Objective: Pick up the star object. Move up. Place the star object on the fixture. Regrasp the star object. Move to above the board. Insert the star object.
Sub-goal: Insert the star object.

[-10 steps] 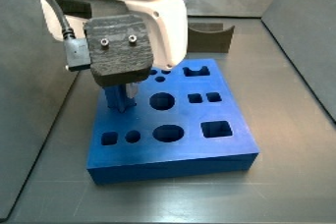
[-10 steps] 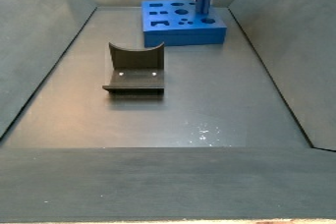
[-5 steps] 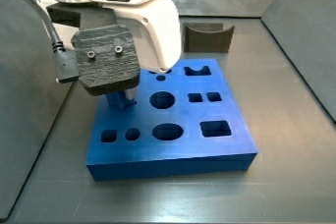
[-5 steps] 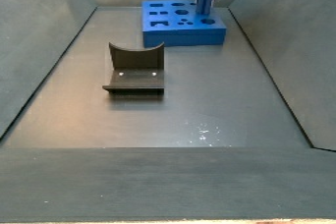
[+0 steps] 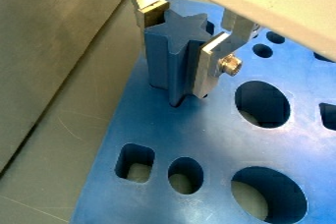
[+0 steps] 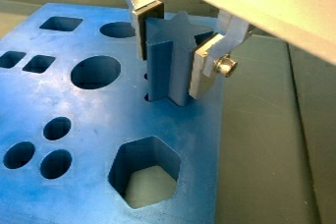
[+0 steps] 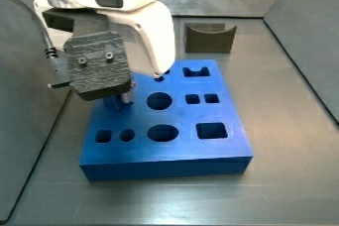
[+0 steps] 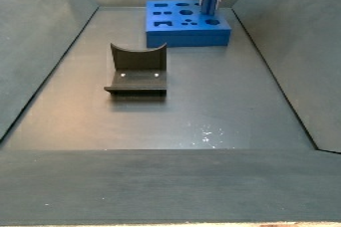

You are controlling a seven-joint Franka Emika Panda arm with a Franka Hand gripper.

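Over board (image 5: 197,179), star object (image 5: 175,56) upright, in end effector (image 5: 182,43)

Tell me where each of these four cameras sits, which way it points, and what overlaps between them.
Wrist view: just above the board, looking down at the star object in the gripper; fingers show.
Wrist view: same, from another side, past a finger.
Side view: high beside the board, facing the fixture; arm fills it.
Side view: far end, fixture nearest, gripper beyond.
Shared: board and star object.

No readable text, labels or numbers appear anywhere.
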